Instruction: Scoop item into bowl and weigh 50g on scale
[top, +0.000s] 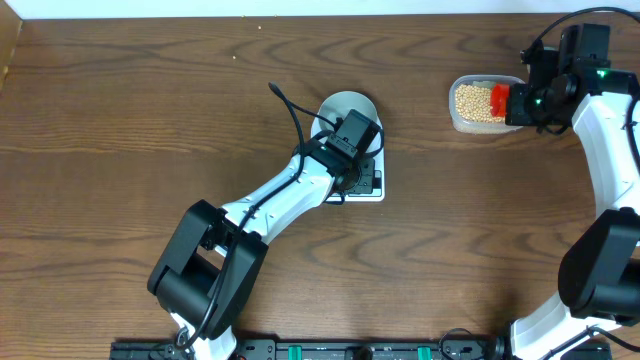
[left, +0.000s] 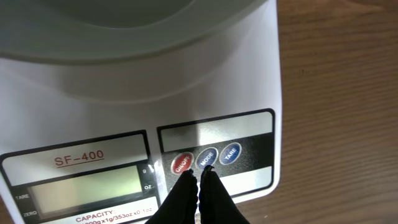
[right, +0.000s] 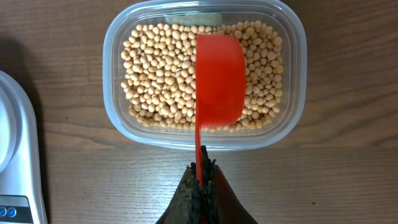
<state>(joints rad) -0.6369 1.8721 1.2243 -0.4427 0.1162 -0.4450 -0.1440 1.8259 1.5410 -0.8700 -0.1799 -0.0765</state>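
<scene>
The scale (left: 205, 81) sat near the middle of my desk (top: 120, 120) with the bowl (top: 345, 103) on top. The bowl looked empty, so I judged nearly all the job was left. The clear tub (right: 297, 118) sat by the desk's back right corner, full of beans (right: 161, 81). My right gripper (right: 202, 171) squeezed the red scoop (right: 219, 74) by its handle. The scoop pointed away from me, cup end toward the back over the beans. My left gripper (left: 199, 180) was pinched shut, tips at the scale's buttons (left: 207, 157).
</scene>
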